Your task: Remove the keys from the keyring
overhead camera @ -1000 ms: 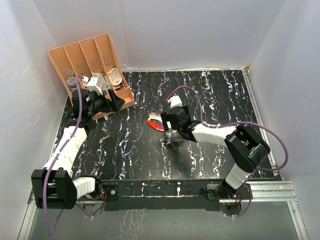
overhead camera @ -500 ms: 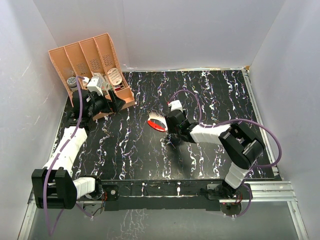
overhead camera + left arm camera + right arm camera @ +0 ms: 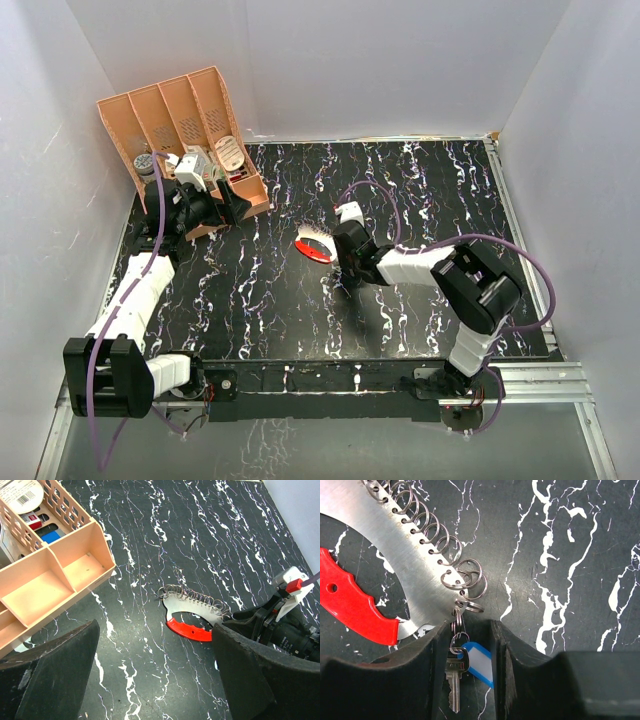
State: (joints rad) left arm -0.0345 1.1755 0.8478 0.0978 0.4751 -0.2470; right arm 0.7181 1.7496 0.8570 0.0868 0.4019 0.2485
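Note:
The keyring (image 3: pixel 395 555) is a curved steel plate with a red grip (image 3: pixel 350 605) and a row of wire rings along its edge. It lies flat mid-table (image 3: pixel 313 243), also visible in the left wrist view (image 3: pixel 192 611). One small silvery key (image 3: pixel 454 680) with a blue-and-white tag (image 3: pixel 479 664) hangs from the end rings. My right gripper (image 3: pixel 466 630) (image 3: pixel 337 262) has closed in on both sides of this key and tag, which lie between its fingers. My left gripper (image 3: pixel 154 626) (image 3: pixel 225 205) hovers open near the organizer, with nothing between its fingers.
An orange slotted organizer (image 3: pixel 180 120) (image 3: pixel 60 575) holding small items stands at the back left, right by the left gripper. White walls enclose the black marbled table (image 3: pixel 420 190). The right arm's cable (image 3: pixel 540 290) loops over the right half.
The right gripper's jaws have narrowed around the key and tag, and the arm has edged toward the keyring's end. The left arm has stayed still.

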